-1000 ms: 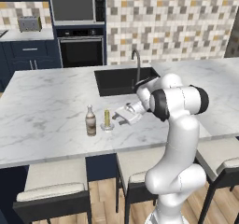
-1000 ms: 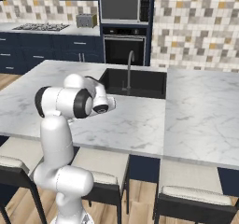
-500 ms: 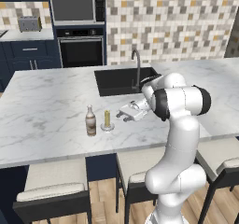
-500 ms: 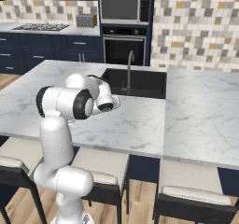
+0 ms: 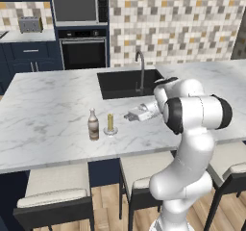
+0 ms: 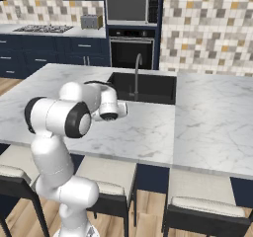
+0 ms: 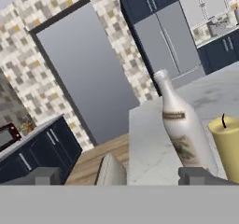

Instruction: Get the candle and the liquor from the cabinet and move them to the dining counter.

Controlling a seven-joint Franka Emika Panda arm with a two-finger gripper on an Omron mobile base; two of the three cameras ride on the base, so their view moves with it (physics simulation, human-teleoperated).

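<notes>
- The liquor [image 5: 93,124] is seen upright on the dining counter [image 5: 43,105], in front of and a little left of the black sink [image 5: 126,82].
- The candle [image 5: 110,124] is set just beside it, sinkward, apart.
- The gripper [image 5: 130,115] is held right of the candle, jaws spread, nothing gripped.

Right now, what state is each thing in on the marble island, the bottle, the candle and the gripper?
Pale liquor bottle: upright on the white marble dining counter, capped.
Pale-yellow candle: upright on its saucer beside the bottle, unlit.
Two-finger gripper: open, empty, apart from the candle.
Black sink: no water running from the faucet.
</notes>
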